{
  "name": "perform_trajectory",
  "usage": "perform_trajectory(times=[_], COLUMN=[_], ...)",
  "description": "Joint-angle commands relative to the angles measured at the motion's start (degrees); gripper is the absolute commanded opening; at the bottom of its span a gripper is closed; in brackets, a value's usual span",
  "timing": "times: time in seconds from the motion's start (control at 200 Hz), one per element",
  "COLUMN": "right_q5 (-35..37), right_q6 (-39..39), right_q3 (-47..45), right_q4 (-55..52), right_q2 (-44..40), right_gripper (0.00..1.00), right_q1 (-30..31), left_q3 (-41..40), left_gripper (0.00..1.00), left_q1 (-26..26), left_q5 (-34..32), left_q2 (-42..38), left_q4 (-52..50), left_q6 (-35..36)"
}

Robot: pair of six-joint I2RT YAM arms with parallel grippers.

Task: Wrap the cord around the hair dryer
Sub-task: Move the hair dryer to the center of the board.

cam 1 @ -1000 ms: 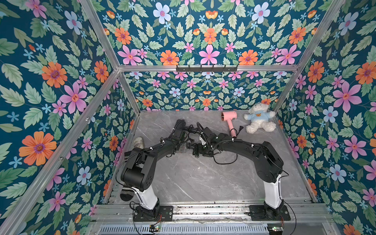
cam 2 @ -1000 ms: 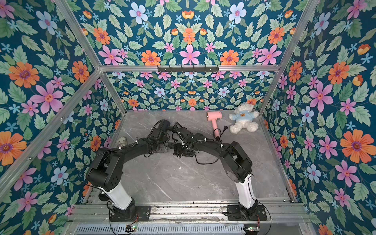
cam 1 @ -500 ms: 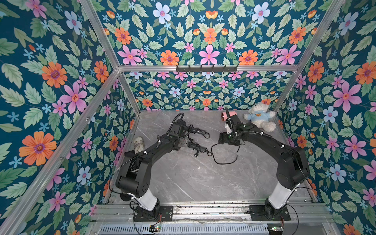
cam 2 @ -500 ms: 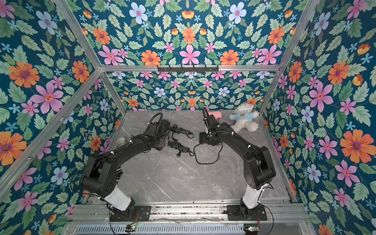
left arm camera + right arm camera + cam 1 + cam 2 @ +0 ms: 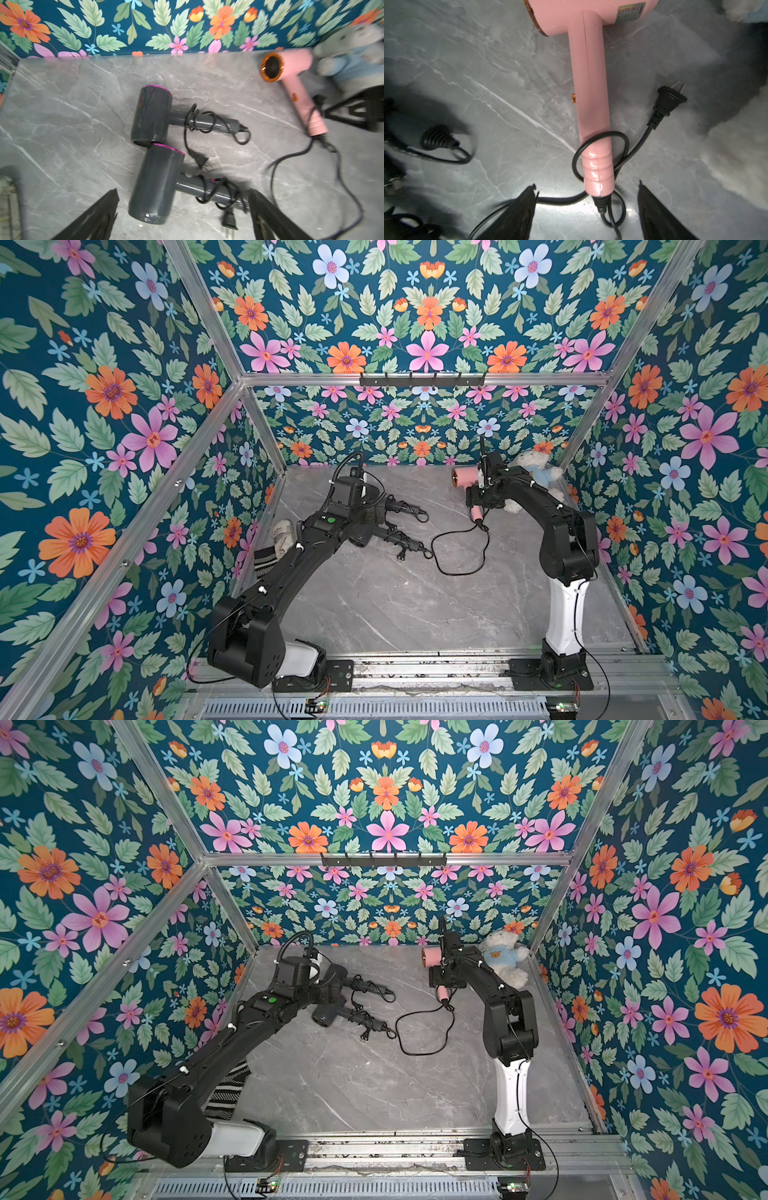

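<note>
Right wrist view: the pink hair dryer (image 5: pixel 591 93) lies flat on the worktop (image 5: pixel 374 605), and its cord (image 5: pixel 614 132) makes a single slack loop round the lower end of the handle, with the plug (image 5: pixel 668 99) lying loose just beside it. The right gripper (image 5: pixel 587 185) hangs over the handle's end with its jaws spread to either side, gripping nothing.

In both top views the dryer sits near the far right corner, just beside the teddy bear (image 5: pixel 500 959), with most of the cord trailing in an open curve toward the middle of the worktop.

A second ago both arms were bunched together mid-worktop over the two grey hair dryers (image 5: pixel 153 116). Since then the right arm has swung away to the pink one, and the left arm has drawn back. The left gripper (image 5: pixel 184 191) is spread wide and empty above the grey pair, whose cords are already coiled on their handles.

The shift suggests the grey dryers are finished and the pink one is next, its wrapping barely begun.
</note>
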Motion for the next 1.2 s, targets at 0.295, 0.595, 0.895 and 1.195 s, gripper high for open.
perform_trajectory(times=[0.295, 0.595, 0.895, 1.195], right_q5=[0.80, -0.99, -2.70, -2.53], right_q6=[-1.42, -1.47, 0.22, 0.13], right_q3=[10.40, 6.98, 5.83, 10.32], right_q4=[-7.11, -5.70, -6.16, -9.30], right_q2=[11.30, 9.55, 10.79, 13.64], right_gripper=[0.74, 0.44, 0.43, 0.44], right_q1=[-0.44, -0.45, -0.44, -0.40], left_q3=[-8.18, -10.00, -10.55, -11.27], left_gripper=[0.99, 0.99, 0.99, 0.99], left_q1=[-0.07, -0.05, -0.09, -0.05], left_q5=[1.56, 2.11, 2.40, 2.86], left_q2=[-7.03, -5.98, -6.67, -6.86], left_q4=[2.05, 4.88, 5.67, 7.12], left_q6=[-6.24, -8.11, -8.56, -9.31])
